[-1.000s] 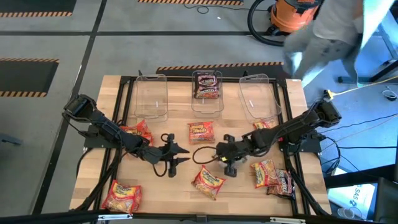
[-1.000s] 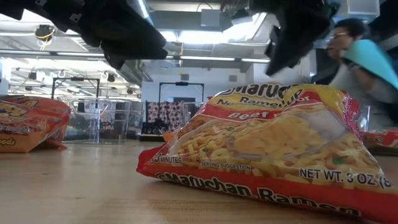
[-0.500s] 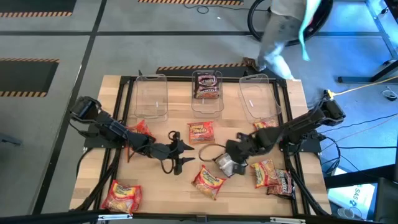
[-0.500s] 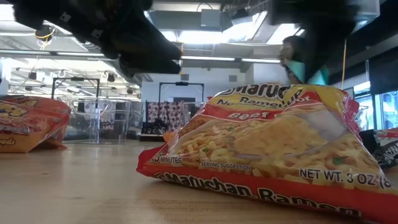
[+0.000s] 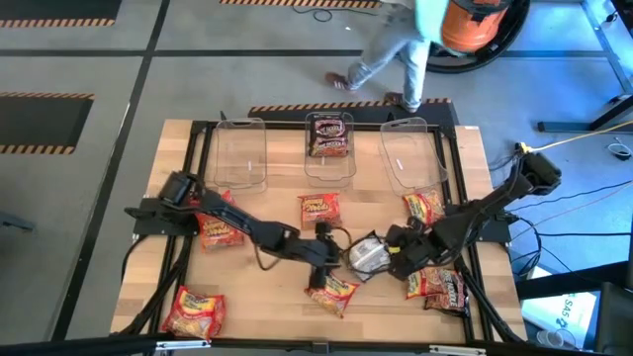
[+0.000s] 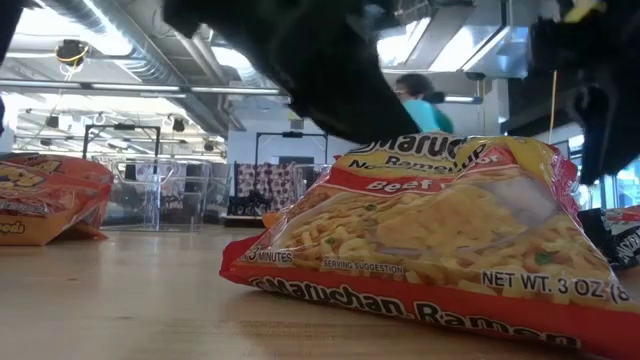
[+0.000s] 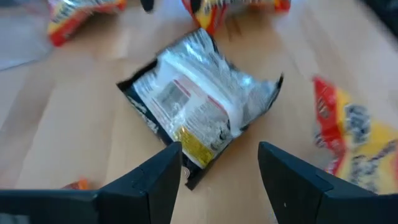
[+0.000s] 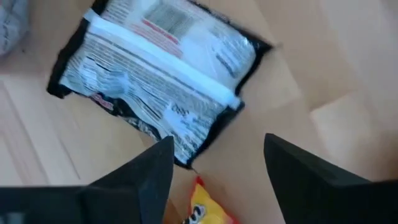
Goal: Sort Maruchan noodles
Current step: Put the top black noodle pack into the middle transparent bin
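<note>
High view: a dark packet (image 5: 368, 255) is lying back-up, silver side showing, on the table (image 5: 247, 307) near its middle, between the two grippers. It is being judged light, crinkly and slippery, with a brittle noodle block inside, so a gentle pinch across a short edge or the sealed end is being advised rather than a squeeze on the middle. A white seam and printed label are being shown across its back in both wrist views, framed by a black border. The left gripper (image 7: 219, 171) is being held open just beside the packet, nothing between its fingers; the right gripper (image 8: 216, 167) is likewise being held open over it, empty. Other red and orange packets (image 5: 333, 290) are lying scattered around, one dark packet is resting in the middle bin (image 5: 329, 163), and a person (image 5: 406, 49) is walking beyond the table.
</note>
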Controlling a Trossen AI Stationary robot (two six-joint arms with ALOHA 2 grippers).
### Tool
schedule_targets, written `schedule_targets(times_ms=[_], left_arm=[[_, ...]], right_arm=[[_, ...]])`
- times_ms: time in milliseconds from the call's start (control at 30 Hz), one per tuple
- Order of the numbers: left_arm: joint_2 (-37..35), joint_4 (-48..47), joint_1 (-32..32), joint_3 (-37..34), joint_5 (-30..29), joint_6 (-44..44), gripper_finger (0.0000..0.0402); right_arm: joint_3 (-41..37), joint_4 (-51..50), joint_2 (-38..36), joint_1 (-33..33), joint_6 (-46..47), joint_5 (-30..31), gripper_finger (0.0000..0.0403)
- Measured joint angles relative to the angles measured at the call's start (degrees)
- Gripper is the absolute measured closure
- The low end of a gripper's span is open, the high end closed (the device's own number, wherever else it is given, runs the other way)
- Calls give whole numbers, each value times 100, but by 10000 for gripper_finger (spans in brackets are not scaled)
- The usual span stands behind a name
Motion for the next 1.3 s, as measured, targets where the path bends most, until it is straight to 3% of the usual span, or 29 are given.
schedule_targets(times_ms=[300,567,700,1067,1300], left_arm=[[1028,-668,34,1162,-68,1131,196],[1286,-658,131,1269,-82,1422,196],[1286,-657,249,1269,-102,1421,196],[1293,-655,454,1263,135,1433,196],[1293,-660,447,1261,133,1424,196]], right_arm=[[-1246,1626,-503,-11,879,-103,200],[-1835,3035,-501,-12,1167,-255,200],[-1955,3220,-491,-18,1410,-137,200],[-1968,3293,-219,-102,1524,-86,108],[-1968,4291,219,-387,933,-6,119]])
